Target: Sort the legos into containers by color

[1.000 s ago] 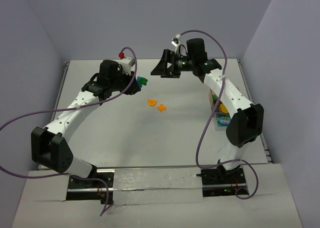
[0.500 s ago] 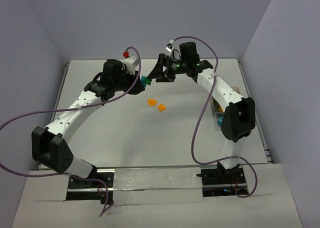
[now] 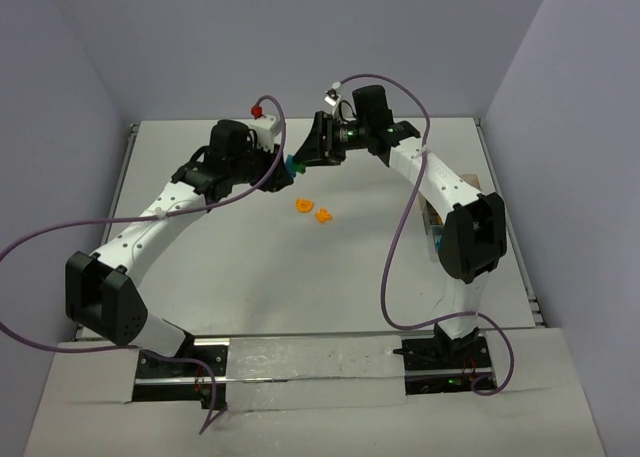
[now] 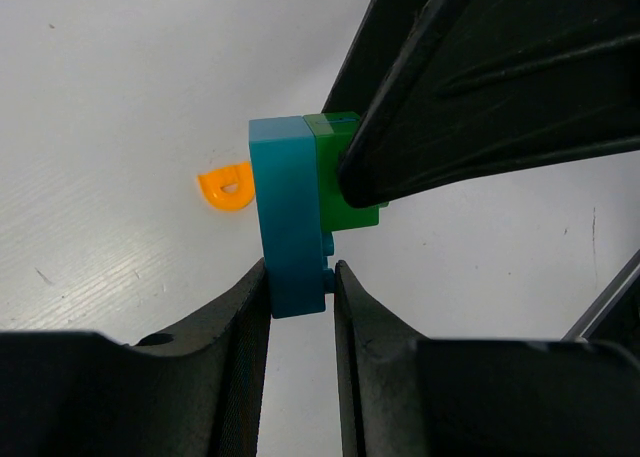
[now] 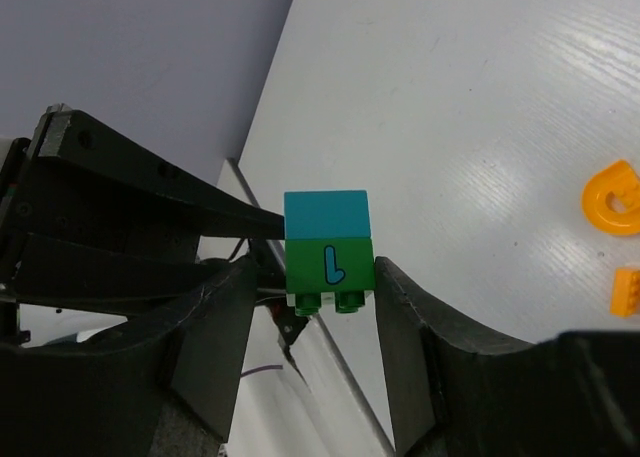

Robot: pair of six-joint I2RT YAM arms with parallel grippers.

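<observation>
My left gripper (image 4: 300, 277) is shut on a teal lego (image 4: 285, 217) that has a green lego (image 4: 340, 177) stuck to its side. The pair (image 3: 294, 163) hangs above the far middle of the table, between the left gripper (image 3: 283, 169) and the right gripper (image 3: 306, 157). In the right wrist view the green lego (image 5: 328, 262) bears a teal "L" and sits under the teal lego (image 5: 326, 215). My right gripper (image 5: 318, 273) straddles the green one: one finger touches it, the other stands a small gap off. The containers (image 3: 436, 227) are mostly hidden behind the right arm.
Two orange legos lie on the white table nearer than the grippers: a curved one (image 3: 304, 205) (image 5: 612, 199) (image 4: 228, 187) and a blocky one (image 3: 323, 215) (image 5: 626, 290). A red ball (image 3: 258, 109) tips the purple cable on the left wrist. Grey walls close the back and sides.
The right arm has swung left to the left gripper and its jaws have narrowed around the green lego. The left gripper has edged right, still holding the teal lego.
</observation>
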